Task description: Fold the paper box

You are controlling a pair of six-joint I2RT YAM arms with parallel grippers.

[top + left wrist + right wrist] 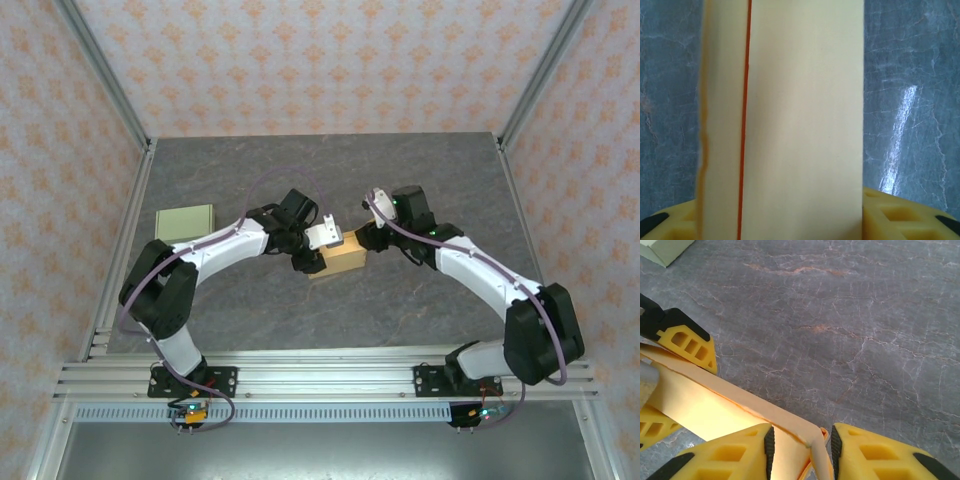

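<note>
Paper box (340,260) sits on the grey table (430,180), well to the right of the pale green box (185,222) and a little nearer the arms, and both arms are on it. Left gripper (312,254) has the end facing the green box. On its wrist camera the cream panel with its thin red line runs straight up between the yellow fingers (912,215), which press on both sides: a half-wide clamp across the body.

Right gripper (801,442) works the end away from the green box, jaws narrow, straddling the curled corner of a flap (740,405). From this angle I can't tell whether the pads are biting the paper or just bracketing it.

As I read it, the step is bringing that flap over while the left braces the body. To do it well, the left clamp wants to be firm but not hard enough to bow the walls. The right should take the flap square, not by the corner tip, and turn it along its crease rather than dragging the whole box away from the green one. A skewed pull likely tears it.
</note>
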